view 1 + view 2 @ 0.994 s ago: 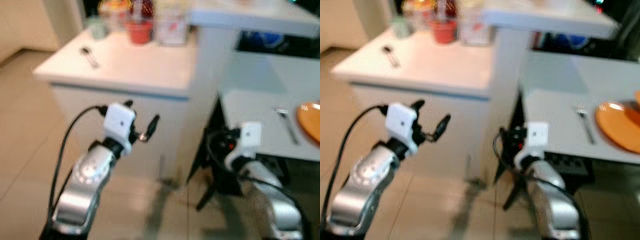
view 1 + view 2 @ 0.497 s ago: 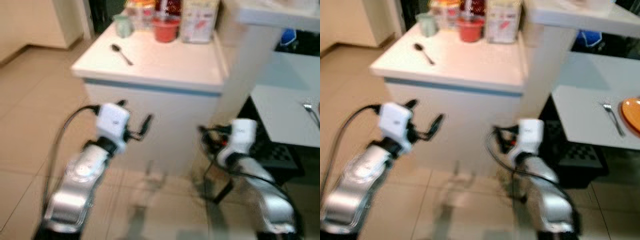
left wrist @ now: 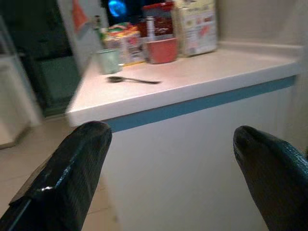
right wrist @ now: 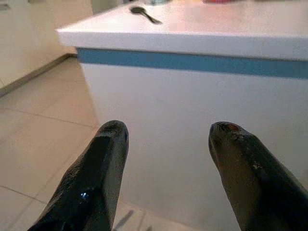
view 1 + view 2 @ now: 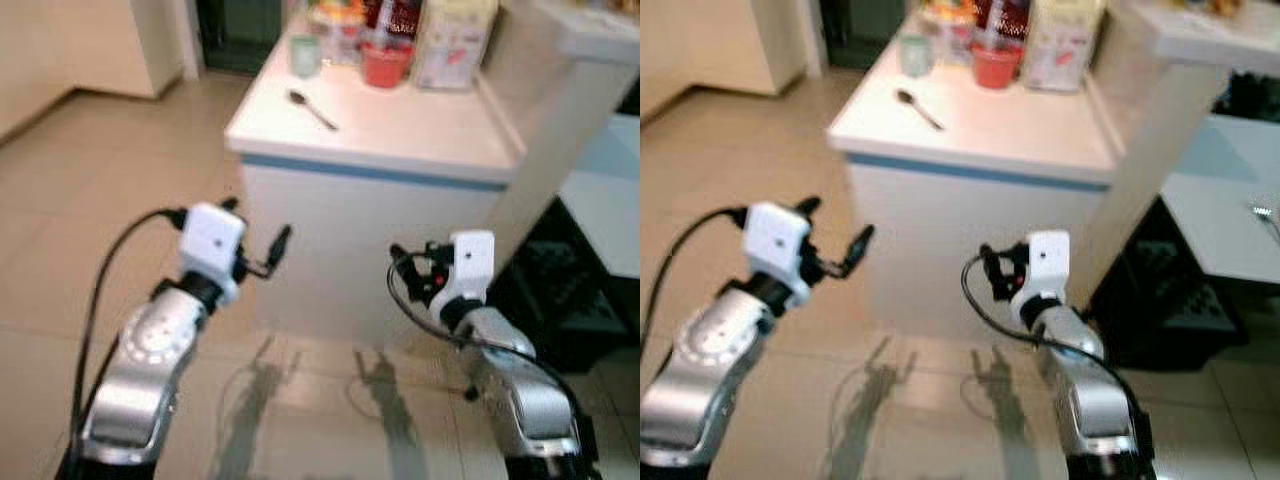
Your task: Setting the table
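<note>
Beige floor tiles (image 5: pixel 80 150) are spread before a white counter (image 5: pixel 400 130) with a blue stripe under its top. A spoon (image 5: pixel 312 108) is seen lying on the counter near the front edge, just short of a green cup (image 5: pixel 305 55), a red cup (image 5: pixel 385 62) and a carton (image 5: pixel 450 40). Both arms are held low in front of the counter, well apart from the spoon. The left gripper (image 3: pixel 168 178) is spread wide and empty; the right gripper (image 4: pixel 168 168) likewise. With the reach begun from this low, the counter edge could be struck by the fingers, or the spoon knocked into the cups.
</note>
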Robot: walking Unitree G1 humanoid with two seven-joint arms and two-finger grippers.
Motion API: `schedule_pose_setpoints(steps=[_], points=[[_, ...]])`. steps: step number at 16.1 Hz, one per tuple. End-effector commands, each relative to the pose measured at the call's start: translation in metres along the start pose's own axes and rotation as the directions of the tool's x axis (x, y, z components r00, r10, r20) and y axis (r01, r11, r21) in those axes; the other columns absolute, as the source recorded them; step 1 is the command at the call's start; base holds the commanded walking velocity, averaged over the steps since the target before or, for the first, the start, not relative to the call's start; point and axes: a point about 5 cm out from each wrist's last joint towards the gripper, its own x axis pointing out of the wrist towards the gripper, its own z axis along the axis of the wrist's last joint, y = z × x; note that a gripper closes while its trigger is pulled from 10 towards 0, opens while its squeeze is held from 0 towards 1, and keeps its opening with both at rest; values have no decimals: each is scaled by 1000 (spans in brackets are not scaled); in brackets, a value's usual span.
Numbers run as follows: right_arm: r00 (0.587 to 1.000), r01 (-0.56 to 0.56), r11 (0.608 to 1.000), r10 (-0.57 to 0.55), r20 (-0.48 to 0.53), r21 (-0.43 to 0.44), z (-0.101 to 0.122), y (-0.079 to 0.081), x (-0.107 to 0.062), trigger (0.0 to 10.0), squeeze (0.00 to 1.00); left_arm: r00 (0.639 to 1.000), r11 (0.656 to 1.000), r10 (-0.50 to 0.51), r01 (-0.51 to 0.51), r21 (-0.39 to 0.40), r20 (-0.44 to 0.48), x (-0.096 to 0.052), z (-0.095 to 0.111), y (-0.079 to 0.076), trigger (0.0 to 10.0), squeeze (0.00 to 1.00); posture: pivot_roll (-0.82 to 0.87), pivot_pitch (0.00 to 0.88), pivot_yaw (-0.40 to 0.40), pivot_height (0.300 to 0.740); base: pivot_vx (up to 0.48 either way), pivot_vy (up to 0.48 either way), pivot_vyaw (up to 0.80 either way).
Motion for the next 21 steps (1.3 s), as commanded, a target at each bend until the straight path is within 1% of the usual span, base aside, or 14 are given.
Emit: schedule_pose_setpoints(steps=[1, 3, 4, 5, 8, 9, 12, 13, 14, 15, 18, 20, 21], points=[[999, 36, 999, -36, 0, -15, -1, -9, -3, 10000, 0, 999, 999, -33, 33, -1, 5, 4, 1, -7, 10000, 0, 61, 0, -38, 740, 0, 435, 0], [999, 39, 999, -39, 0, -16, -1, -10, -5, 10000, 0, 1000, 1000, -21, 21, -17, 20, 7, 3, -7, 10000, 0, 59, 0, -34, 740, 0, 435, 0], [999, 54, 998, -54, -1, -12, -2, -13, -5, 10000, 0, 1000, 1000, -4, 4, 24, 25, 8, 3, -6, 10000, 0, 64, 0, -34, 740, 0, 0, 0], [998, 65, 998, -65, 3, 1, -2, -15, -6, 10000, 0, 1000, 999, 18, -19, 47, 21, 9, 3, -4, 10000, 0, 68, 0, -33, 740, 0, -480, 0], [997, 74, 997, -75, 15, 13, 1, -15, -3, 10000, 0, 996, 996, 88, -88, 20, 10, 9, 1, 8, 10000, 0, 62, 0, -34, 740, 0, -480, 0], [997, 72, 997, -72, 23, 16, 5, -15, -3, 10000, 0, 993, 993, 115, -115, -7, 1, 9, -1, 10, 10000, 0, 56, 0, -35, 740, 0, -412, 0], [997, 55, 998, -56, 52, 20, 20, -17, 0, 10000, 0, 987, 987, 160, -160, -26, 9, 12, 2, 12, 10000, 0, 66, 0, -50, 740, 0, 0, 0], [997, 52, 998, -54, 59, 22, 23, -18, 2, 10000, 0, 987, 986, 163, -163, -22, 10, 12, 2, 12, 10000, 0, 68, 0, -50, 740, 0, 0, 0], [995, 55, 996, -60, 76, 67, 30, -18, 7, 10000, 0, 984, 985, 174, -174, 6, 30, 17, 7, 14, 10000, 0, 75, 0, -54, 740, 0, 0, 0], [995, 53, 996, -59, 80, 75, 32, -17, 8, 10000, 0, 983, 984, 179, -179, -10, 39, 20, 11, 16, 10000, 0, 76, 0, -56, 740, 0, 0, 0], [995, 40, 997, -47, 87, 71, 37, -11, 10, 10000, 0, 982, 983, 182, -181, -32, 52, 21, 14, 19, 10000, 0, 59, 0, -45, 740, 183, 0, -308], [994, 37, 996, -45, 97, 77, 40, -8, 13, 10000, 0, 984, 985, 174, -173, -28, 50, 21, 13, 20, 10000, 0, 56, 0, -38, 740, 315, 0, 0], [994, 17, 997, -25, 102, 75, 42, -5, 15, 10000, 0, 984, 985, 171, -170, -29, 50, 21, 13, 20, 10000, 0, 63, 0, -37, 740, 334, 0, 0]])
